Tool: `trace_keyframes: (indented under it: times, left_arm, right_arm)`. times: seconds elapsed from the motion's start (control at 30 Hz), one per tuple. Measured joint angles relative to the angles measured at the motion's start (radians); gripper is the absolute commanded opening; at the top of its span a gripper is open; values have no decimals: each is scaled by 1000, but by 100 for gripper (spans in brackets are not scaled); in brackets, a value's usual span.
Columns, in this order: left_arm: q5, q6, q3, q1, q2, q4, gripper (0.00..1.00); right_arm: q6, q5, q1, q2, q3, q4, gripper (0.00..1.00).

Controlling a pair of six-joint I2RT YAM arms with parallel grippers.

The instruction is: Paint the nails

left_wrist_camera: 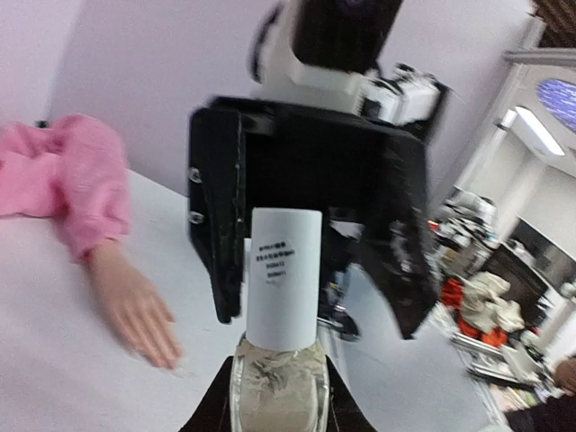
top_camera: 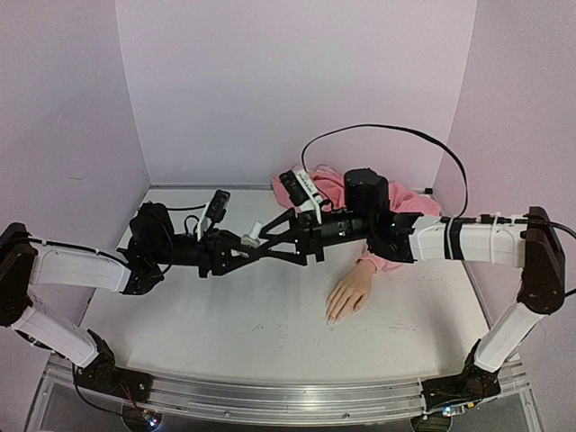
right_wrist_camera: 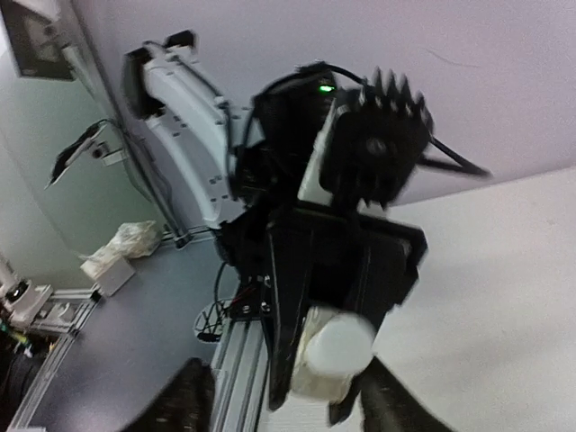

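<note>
Lilac walls (top_camera: 270, 90), white tabletop (top_camera: 252, 342) | left gripper (top_camera: 243, 243) clamps small clear white-capped bottle (left_wrist_camera: 277, 387) mid-air | right gripper (right_wrist_camera: 286, 403) wide around cap (left_wrist_camera: 283, 270) | pale glossy mannequin nails (top_camera: 333, 317) on tabletop, well apart | risk: off-centre closing knocks bottle loose

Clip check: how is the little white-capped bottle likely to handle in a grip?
The bottle looks clear and glossy, so probably slippery and breakable. Its tall white cap over a short body suggests it tips easily. Round, so likely rolls.
</note>
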Motion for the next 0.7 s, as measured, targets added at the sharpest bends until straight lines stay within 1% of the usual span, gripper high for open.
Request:
trace_keyframes:
  times: [0.03,0.07,0.1,0.17,0.27,0.4,0.57,0.6,0.7]
  left_arm:
    - [-68,20,0,13,-15,-30,0]
    - [-172,49,0,19,-38,-80,0]
    - [-222,70,0,21,-50,-101,0]
    - [-401,143,-1,-11,-99,-189,0]
    - [-608,240,-16,-81,-168,-259,0]
    - [-774,331,-25,-137,-196,-307,0]
    - [-905,385,-26,-164,-185,-343,0]
    - [-920,390,-26,-168,-181,-349,0]
    - [-954,407,-26,-173,-167,-361,0]
  right_arm:
    - [13,60,-4,-11,-7,-21,84]
    - [26,129,-9,-20,-11,-44,87]
    - [39,198,-13,-27,-13,-63,90]
    - [73,315,-20,-39,-16,-101,91]
    - [128,417,-28,-46,-17,-123,92]
    - [222,481,-18,-37,-9,-139,88]
    - [323,510,21,39,84,-137,85]
    - [335,513,31,52,101,-136,82]
    - [369,530,54,81,140,-134,69]
